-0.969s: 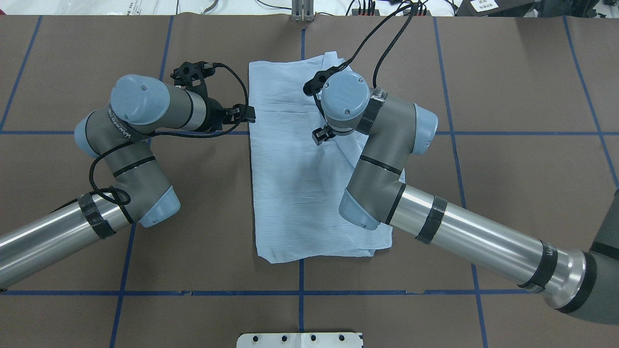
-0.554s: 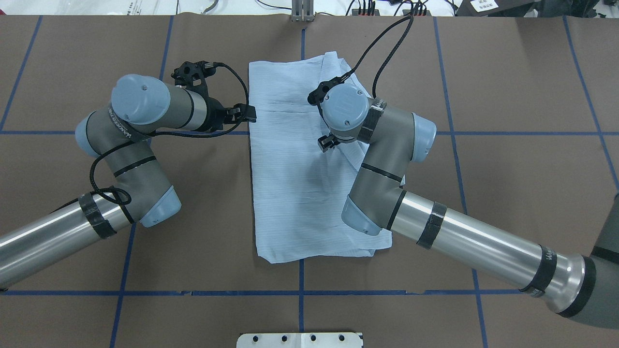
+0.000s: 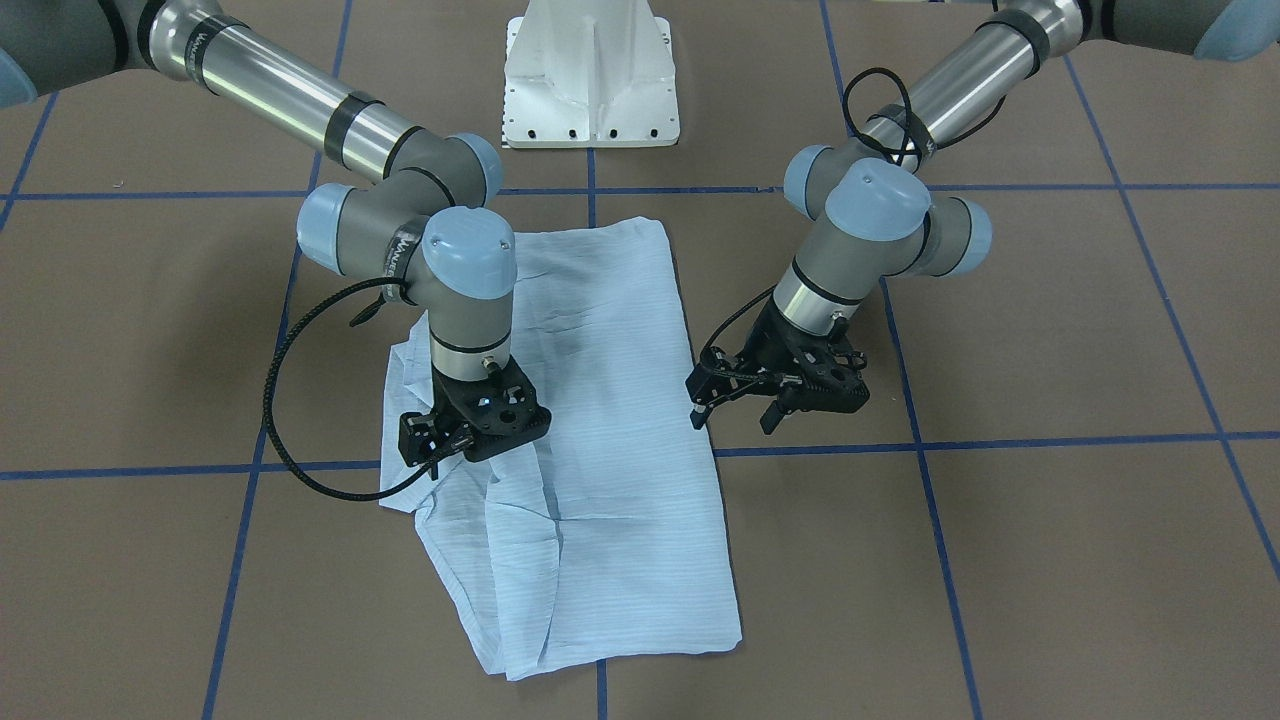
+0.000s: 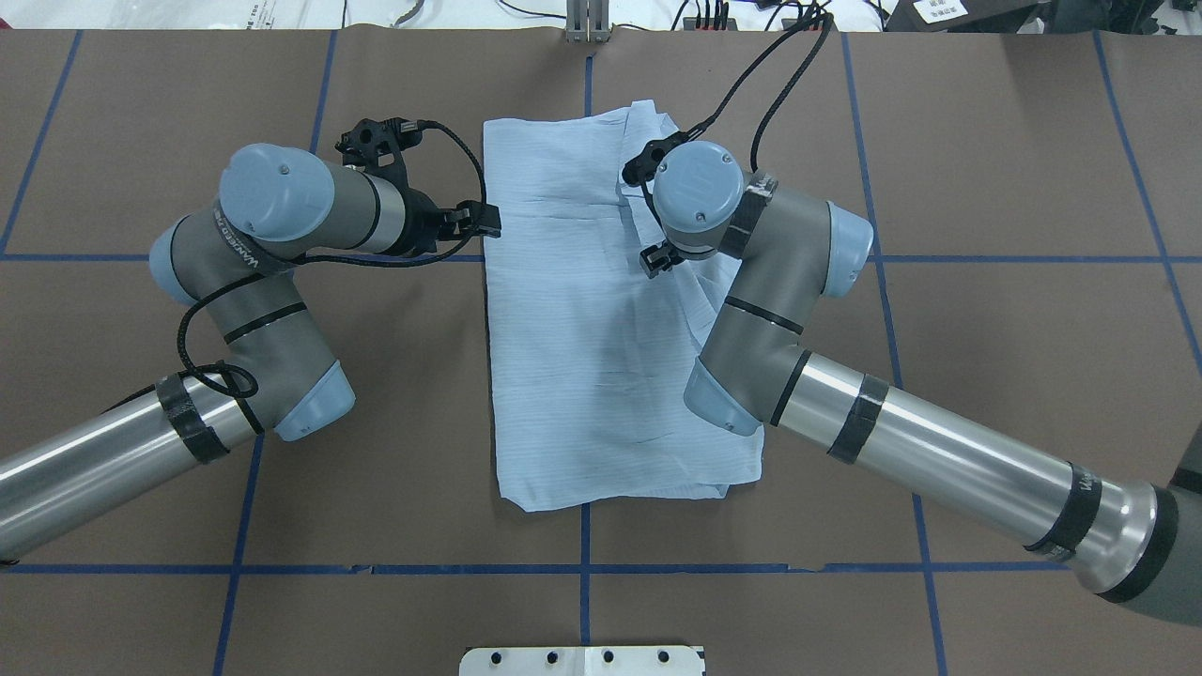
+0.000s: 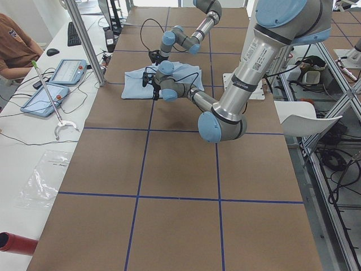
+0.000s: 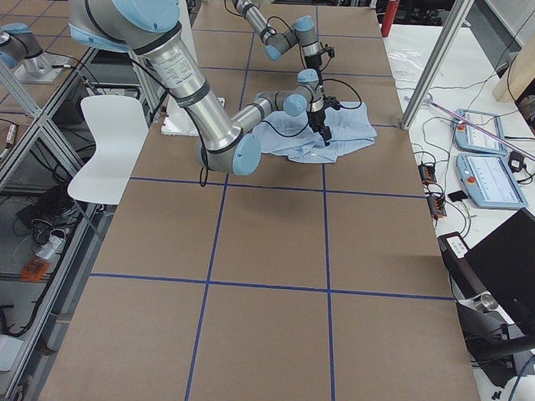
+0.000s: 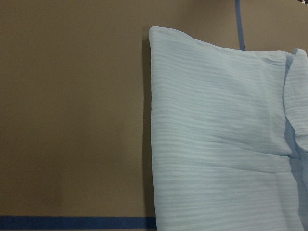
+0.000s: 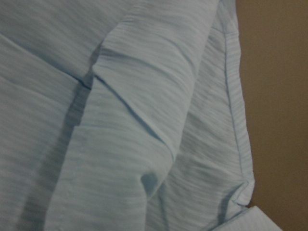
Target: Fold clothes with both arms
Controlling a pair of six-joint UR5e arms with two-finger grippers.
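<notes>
The light-blue shirt [image 4: 582, 357] lies folded into a long strip at the table's middle [image 3: 600, 500]. A looser fold of it lies along its right side. My left gripper [image 3: 733, 415] hangs just above the table at the shirt's left edge [image 4: 474, 222], open and empty, apart from the cloth. My right gripper [image 3: 462, 452] points down over the loose fold on the right side [image 4: 657, 255]. Its jaws look apart, with no cloth lifted. The left wrist view shows the shirt's far left corner [image 7: 216, 144]. The right wrist view shows creased cloth [image 8: 120, 120] close up.
The table is covered in brown paper [image 4: 986, 376] with blue tape lines. The white pedestal [image 3: 590, 75] stands at the robot's side of the table. An operator [image 5: 14, 48], tablets and a grabber tool are on a side bench.
My right arm has moved to the right across the shirt, toward its right side. The left arm has shifted very slightly right. The shirt has stayed in place.
</notes>
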